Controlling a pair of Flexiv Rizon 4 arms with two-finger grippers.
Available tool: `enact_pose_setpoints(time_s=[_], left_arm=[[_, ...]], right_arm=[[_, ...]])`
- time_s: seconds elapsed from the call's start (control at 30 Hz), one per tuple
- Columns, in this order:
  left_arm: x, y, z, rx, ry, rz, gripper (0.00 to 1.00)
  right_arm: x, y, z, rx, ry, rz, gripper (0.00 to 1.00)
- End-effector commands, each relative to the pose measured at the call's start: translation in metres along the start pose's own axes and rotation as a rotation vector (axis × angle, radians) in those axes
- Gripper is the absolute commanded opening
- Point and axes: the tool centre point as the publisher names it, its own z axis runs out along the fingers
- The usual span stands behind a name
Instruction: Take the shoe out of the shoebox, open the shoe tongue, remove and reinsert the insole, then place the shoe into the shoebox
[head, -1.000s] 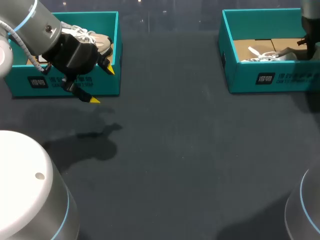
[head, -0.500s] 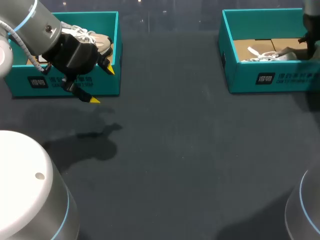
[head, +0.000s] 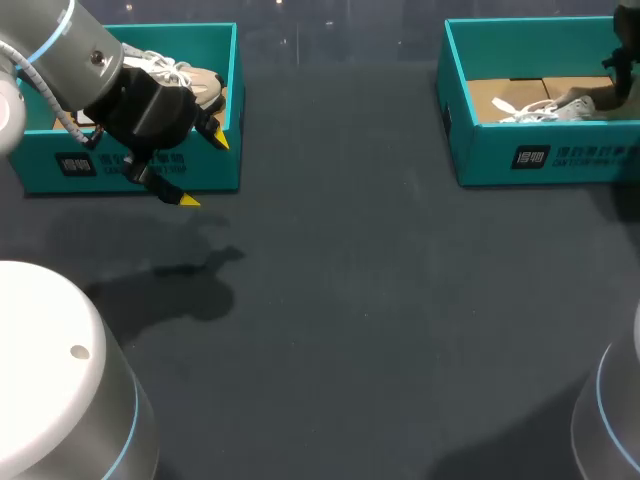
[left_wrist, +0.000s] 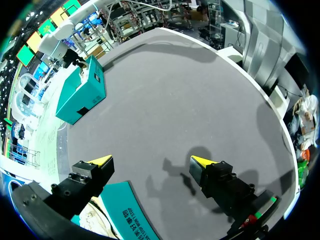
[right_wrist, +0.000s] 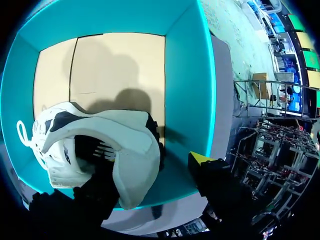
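Observation:
A white shoe (right_wrist: 95, 135) lies in the right teal shoebox (right_wrist: 182, 75) on its cardboard floor; in the head view the shoe (head: 560, 108) is along the box's (head: 540, 160) front wall. My right gripper (right_wrist: 150, 162) straddles the heel. One finger is down inside the shoe's mouth, while the yellow-tipped finger (right_wrist: 201, 160) stands apart from the heel, so it is open. My left gripper (head: 203, 170) hangs open and empty over the front right corner of the left shoebox (head: 130, 165), which holds a second laced shoe (head: 185, 80). The left wrist view shows the same gripper (left_wrist: 150, 161) above bare tabletop.
The dark table (head: 340, 300) stretches between the two boxes. Across the table in the left wrist view stands the right shoebox (left_wrist: 80, 95). The left box's edge (left_wrist: 127, 210) lies just under the left fingers. The arms' round bases fill both near corners.
The right gripper's fingers have spread apart and it has risen a little; the shoe in the right box has hardly moved. The left arm has not moved.

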Motion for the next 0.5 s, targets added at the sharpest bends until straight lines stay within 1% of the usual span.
enact_pose_setpoints(time_s=[0.03,0.13,0.17,0.27,0.33,0.37,0.43,0.5], left_arm=[[0.0011,-0.0001,-0.0007,-0.003,0.0,0.001,1.0],[0.0011,-0.0001,-0.0007,-0.003,0.0,0.001,1.0],[0.0011,-0.0001,-0.0007,-0.003,0.0,0.001,1.0],[0.0011,-0.0001,-0.0007,-0.003,0.0,0.001,1.0],[0.0011,-0.0001,-0.0007,-0.003,0.0,0.001,1.0],[0.0011,-0.0001,-0.0007,-0.003,0.0,0.001,1.0],[0.0011,-0.0001,-0.0007,-0.003,0.0,0.001,1.0],[0.0011,-0.0001,-0.0007,-0.003,0.0,0.001,1.0]], right_arm=[[-0.005,-0.0066,-0.0128,-0.003,0.006,0.004,0.65],[-0.005,-0.0083,-0.0184,-0.003,0.01,0.006,0.6],[-0.0048,-0.0084,-0.0194,-0.004,0.009,0.007,0.6],[-0.0044,-0.0086,-0.0204,-0.003,0.012,0.006,0.58],[-0.0029,-0.0091,-0.0185,0.001,0.016,0.001,0.55],[-0.0024,-0.0092,-0.0178,0.003,0.017,-0.001,0.5],[0.0,-0.0091,-0.0138,0.012,0.02,-0.006,0.45],[0.0021,-0.0091,-0.0107,0.021,0.022,-0.011,0.38]])
